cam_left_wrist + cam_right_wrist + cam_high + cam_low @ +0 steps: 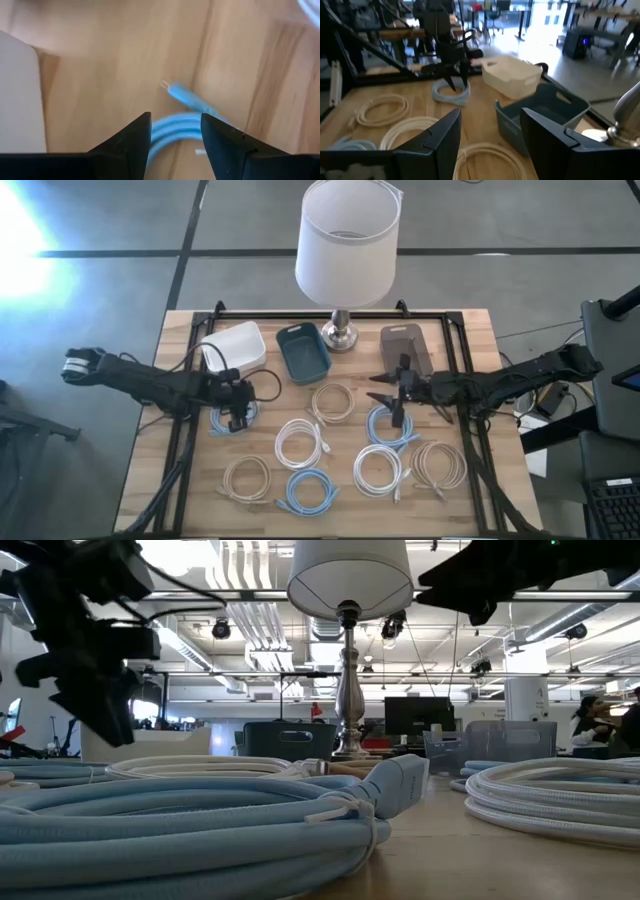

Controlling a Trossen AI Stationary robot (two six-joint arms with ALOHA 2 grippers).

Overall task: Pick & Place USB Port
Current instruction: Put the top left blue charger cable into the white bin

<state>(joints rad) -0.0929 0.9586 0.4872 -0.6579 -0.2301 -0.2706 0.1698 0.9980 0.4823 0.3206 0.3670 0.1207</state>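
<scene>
Left end effector (pixel 235 420) is seen released, fingers spread, poised over a coiled light-blue USB cable (pixel 231 418) lying on the tabletop (pixel 180 470) beside the white bin (pixel 234 346). Right end effector (pixel 392 402) is likewise released above another blue coil (pixel 390 426), empty.

Wooden counter (pixel 180 480) carried coiled blue and white cables (pixel 300 442), white bin (pixel 236 345), blue bin (pixel 303 350), grey bin (pixel 405 345), lamp (pixel 345 250)
</scene>
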